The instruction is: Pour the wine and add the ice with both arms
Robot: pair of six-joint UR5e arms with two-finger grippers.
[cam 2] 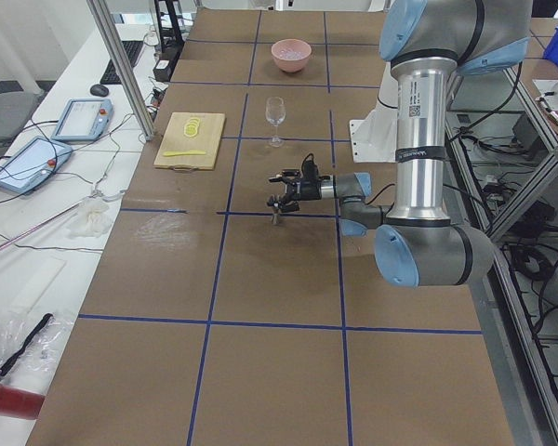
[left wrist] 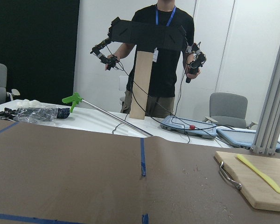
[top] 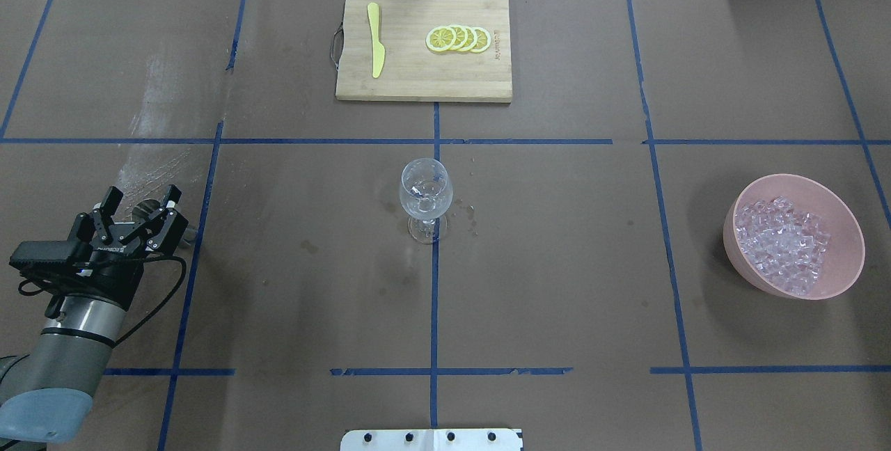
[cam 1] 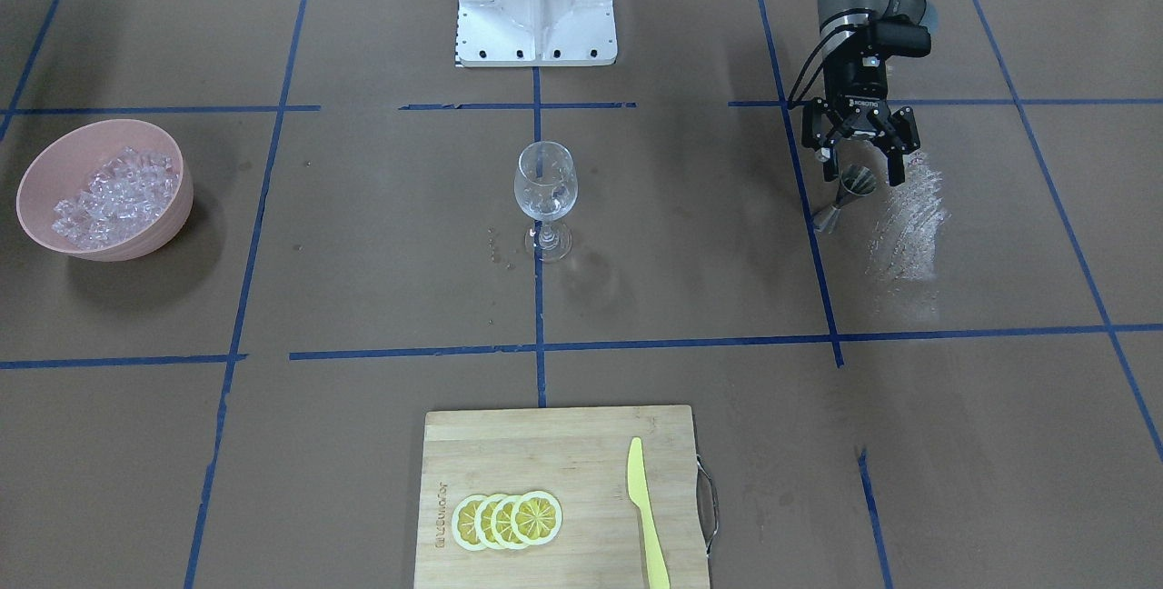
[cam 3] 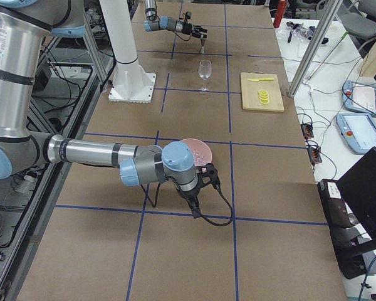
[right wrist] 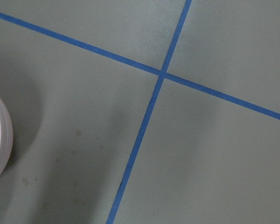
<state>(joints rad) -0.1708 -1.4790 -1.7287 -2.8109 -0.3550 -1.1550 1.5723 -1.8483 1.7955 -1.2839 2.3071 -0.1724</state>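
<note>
The wine glass (cam 1: 545, 184) stands at the table's middle, also in the overhead view (top: 425, 193); something clear glints in its bowl. The ice (cam 1: 114, 194) is heaped in a pink bowl (cam 1: 173, 207), seen overhead as ice (top: 783, 239) in the bowl (top: 839, 280). My left gripper (cam 1: 863, 176) is open, its fingers above a small metal jigger (cam 1: 845, 198) on the table and apart from it; overhead it (top: 142, 195) is at the left. My right gripper (cam 3: 208, 170) shows only in the exterior right view, by the bowl (cam 3: 191, 145); it is open.
A wooden cutting board (cam 1: 545, 453) with lemon slices (cam 1: 507, 519) and a yellow knife (cam 1: 645, 516) lies on the operators' side. The white pedestal (cam 1: 536, 16) stands at the robot's side. The right wrist view shows the bowl's rim (right wrist: 2, 140) and blue tape lines.
</note>
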